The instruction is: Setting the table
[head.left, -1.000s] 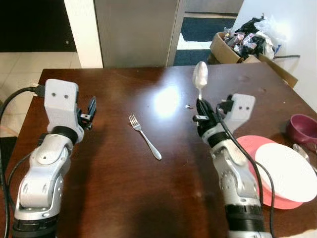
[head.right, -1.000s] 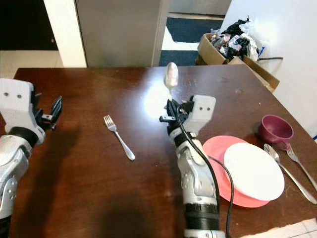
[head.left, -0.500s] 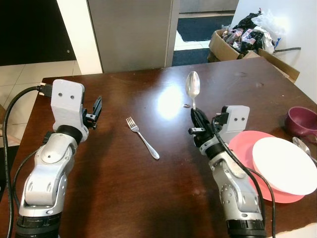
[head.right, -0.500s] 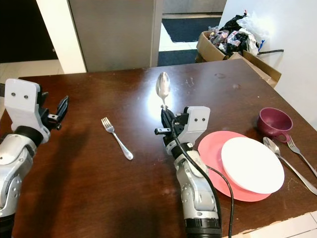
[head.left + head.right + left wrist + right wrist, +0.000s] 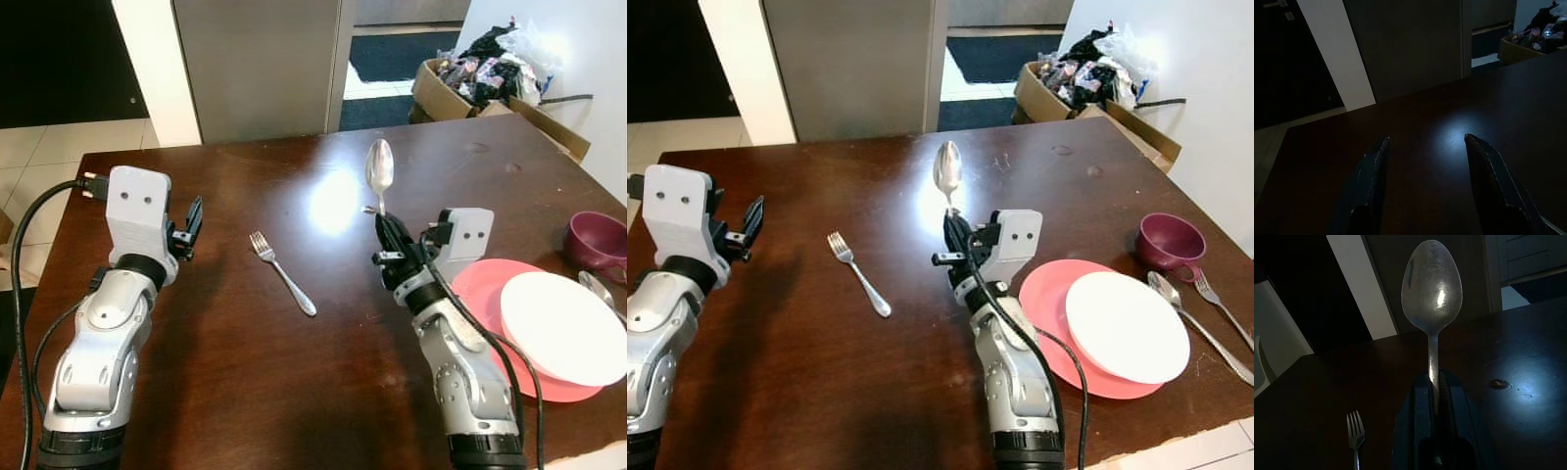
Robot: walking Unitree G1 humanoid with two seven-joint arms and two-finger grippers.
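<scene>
Here the left claw point(image 5: 188, 223) hovers above the left part of the dark brown desk point(image 5: 225, 392), its two black fingers point(image 5: 1374, 181) spread apart and holding nothing. Just to its right one fork point(image 5: 283, 273) lies flat on the desk, tines toward the far edge, handle slanting toward the robot. Right of the fork, near the desk's middle, the right claw point(image 5: 384, 233) is pressed together on the handle of one spoon point(image 5: 378, 172), which stands upright above the wood with its bowl on top; the right wrist view shows the handle pinched between the two fingers point(image 5: 1418, 421). Further right, one white plate point(image 5: 1127, 325) sits on one larger pink plate point(image 5: 1050, 294), both bare of food. Beyond them stands one maroon cup point(image 5: 1169, 247); what it holds cannot be told. At the right edge a second spoon point(image 5: 1185, 323) and a second fork point(image 5: 1218, 305) lie side by side. On the floor past the far right corner, a cardboard box point(image 5: 1087, 108) is heaped with dark bags and wrappers; any print on them is too small to read
</scene>
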